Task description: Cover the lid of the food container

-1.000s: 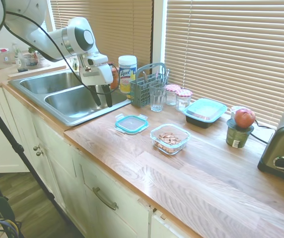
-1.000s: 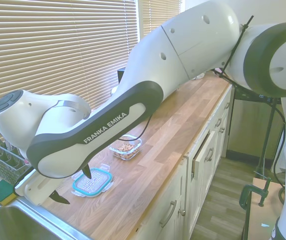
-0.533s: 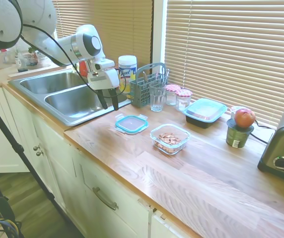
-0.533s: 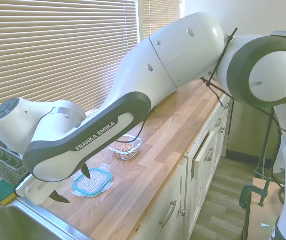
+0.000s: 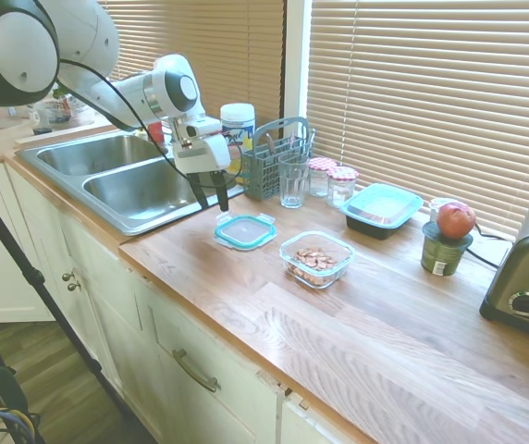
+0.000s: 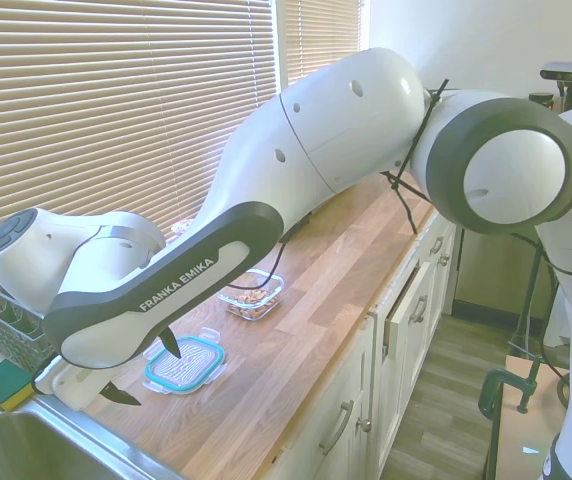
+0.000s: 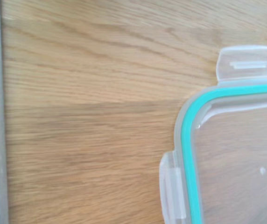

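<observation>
Gripper [image 5: 214, 193] empty, fingers parted, has advanced from sink edge toward counter; now above and just short of flat teal-rimmed clear lid [image 5: 244, 230]; beyond it, clear square nut-filled container [image 5: 316, 258] uncovered; lid pickup next.

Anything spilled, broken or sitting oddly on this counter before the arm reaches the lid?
Nothing stands out. The lid lies flat on the wooden counter, apart from the open food container, whose nuts stay inside it. The hand hangs open near the sink edge, touching nothing. An apple balanced on a can is the only quirk.
</observation>
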You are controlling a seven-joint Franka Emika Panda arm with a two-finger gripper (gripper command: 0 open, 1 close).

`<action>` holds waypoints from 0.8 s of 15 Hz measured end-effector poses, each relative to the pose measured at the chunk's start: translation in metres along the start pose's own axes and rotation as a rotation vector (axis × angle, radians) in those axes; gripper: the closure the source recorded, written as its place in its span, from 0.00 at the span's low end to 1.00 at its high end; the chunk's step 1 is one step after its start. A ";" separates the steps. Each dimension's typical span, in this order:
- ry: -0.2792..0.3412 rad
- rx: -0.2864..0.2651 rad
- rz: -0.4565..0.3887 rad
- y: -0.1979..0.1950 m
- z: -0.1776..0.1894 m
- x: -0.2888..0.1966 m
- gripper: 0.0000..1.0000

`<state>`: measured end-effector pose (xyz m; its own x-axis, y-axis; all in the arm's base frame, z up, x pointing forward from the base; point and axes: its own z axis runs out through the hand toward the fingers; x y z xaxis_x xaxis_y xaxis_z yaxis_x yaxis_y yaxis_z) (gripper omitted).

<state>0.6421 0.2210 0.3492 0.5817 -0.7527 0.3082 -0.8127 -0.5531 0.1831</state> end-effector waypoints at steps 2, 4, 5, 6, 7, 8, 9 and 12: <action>0.000 -0.005 0.001 -0.001 0.004 0.002 0.00; 0.002 -0.005 0.004 -0.005 0.006 0.005 0.00; 0.002 -0.006 0.005 -0.007 0.008 0.006 0.00; 0.003 -0.007 0.006 -0.008 0.010 0.008 0.00; 0.004 -0.012 0.008 -0.009 0.013 0.009 0.00; 0.004 -0.017 0.011 -0.009 0.017 0.012 0.00; 0.006 -0.022 0.013 -0.009 0.021 0.014 0.00; 0.007 -0.031 0.015 -0.009 0.027 0.018 0.00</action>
<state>0.6605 0.2032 0.3280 0.5689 -0.7587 0.3174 -0.8223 -0.5299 0.2073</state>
